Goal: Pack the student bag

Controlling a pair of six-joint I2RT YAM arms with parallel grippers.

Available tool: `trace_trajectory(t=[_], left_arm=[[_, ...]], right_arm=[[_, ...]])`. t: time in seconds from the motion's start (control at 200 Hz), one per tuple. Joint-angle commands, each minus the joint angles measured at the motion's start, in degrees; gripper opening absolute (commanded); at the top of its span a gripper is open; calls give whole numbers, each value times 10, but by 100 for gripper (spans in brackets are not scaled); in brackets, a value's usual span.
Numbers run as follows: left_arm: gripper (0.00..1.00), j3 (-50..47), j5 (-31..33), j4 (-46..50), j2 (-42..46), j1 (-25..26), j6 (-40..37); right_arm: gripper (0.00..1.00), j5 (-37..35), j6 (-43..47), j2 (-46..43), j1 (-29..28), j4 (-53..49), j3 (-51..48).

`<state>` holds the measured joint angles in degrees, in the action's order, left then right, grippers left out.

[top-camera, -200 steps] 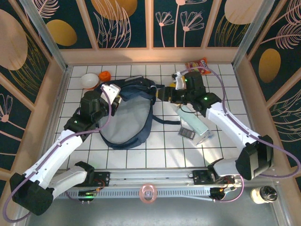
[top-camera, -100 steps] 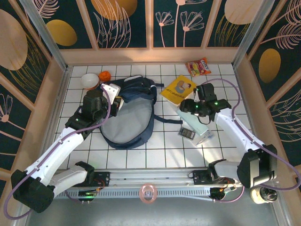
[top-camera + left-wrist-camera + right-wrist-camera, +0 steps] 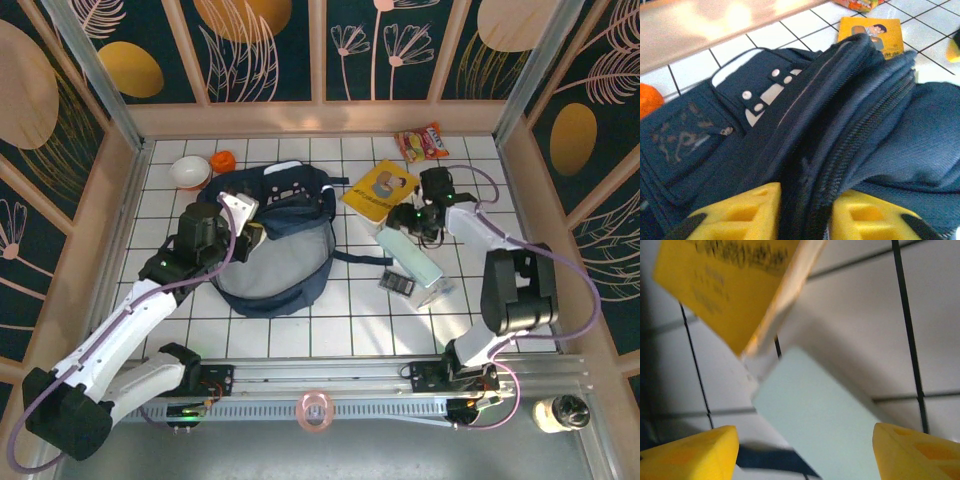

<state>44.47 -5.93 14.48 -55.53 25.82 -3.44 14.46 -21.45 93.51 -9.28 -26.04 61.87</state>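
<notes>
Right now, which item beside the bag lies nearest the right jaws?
The pale green box, framed between the open right jaws; the yellow book sits off to one side.

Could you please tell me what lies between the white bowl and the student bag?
A small orange object sits between the white bowl and the student bag, seen in the top view.

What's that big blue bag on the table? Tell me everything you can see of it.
The student bag is a navy fabric backpack lying on the white tiled table, top end toward the far wall. It has a grey-white patch with pale studs near the top, a zipper along its rim, and a dark strap trailing to the right. A fold of the zippered rim sits between the left gripper's yellow fingers.
</notes>
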Motion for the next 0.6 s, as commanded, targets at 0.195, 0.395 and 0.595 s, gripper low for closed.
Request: trace_trajectory(t=[0.195, 0.395, 0.595], left_arm=[[54, 22, -57, -10, 11, -3, 22], [61, 100, -179, -11, -65, -4, 21], [62, 160, -305, -27, -110, -4, 34]], right_arm=[[69, 112, -146, 121, 28, 167, 63], [69, 96, -158, 161, 34, 181, 80], [64, 89, -152, 191, 39, 178, 100]])
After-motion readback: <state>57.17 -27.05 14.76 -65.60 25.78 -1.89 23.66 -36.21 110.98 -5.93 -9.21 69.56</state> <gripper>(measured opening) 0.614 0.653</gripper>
